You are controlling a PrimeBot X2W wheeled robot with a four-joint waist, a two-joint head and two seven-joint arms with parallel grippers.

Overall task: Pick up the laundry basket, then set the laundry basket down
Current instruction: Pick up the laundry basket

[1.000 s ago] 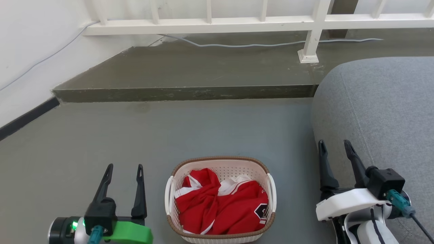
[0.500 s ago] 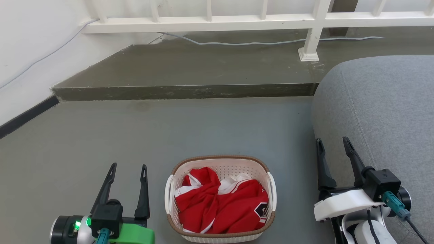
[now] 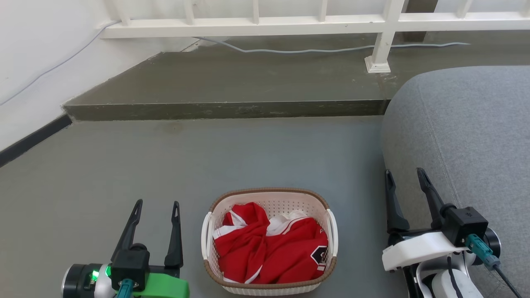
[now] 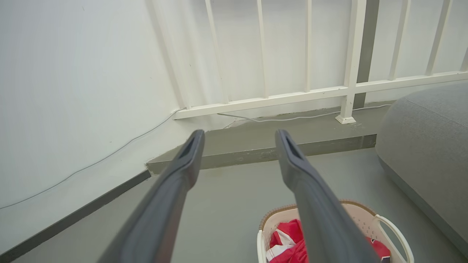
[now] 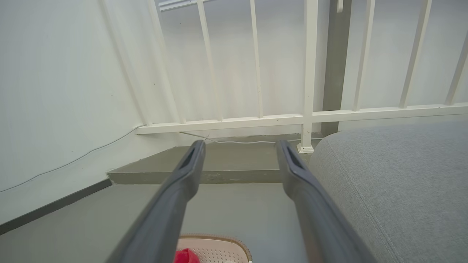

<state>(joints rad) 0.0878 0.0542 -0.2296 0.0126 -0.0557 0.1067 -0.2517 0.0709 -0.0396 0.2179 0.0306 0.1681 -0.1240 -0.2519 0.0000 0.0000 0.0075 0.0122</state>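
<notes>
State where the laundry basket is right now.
In the head view the basket stands on the floor at bottom centre, between the left gripper and the right gripper, touching neither. The grey sofa lies to its right.

Floor: smooth grey floor (image 3: 248, 157), meeting a white wall on the left.
Front centre: laundry basket (image 3: 269, 192) stands on it, red-and-white clothing (image 3: 269, 252) heaped inside.
Right: grey upholstered seat (image 3: 468, 136) near the basket, not touching.
Back: raised concrete step (image 3: 232, 82) carrying a white railing post (image 3: 377, 65) and a pale cable (image 3: 290, 51).
</notes>
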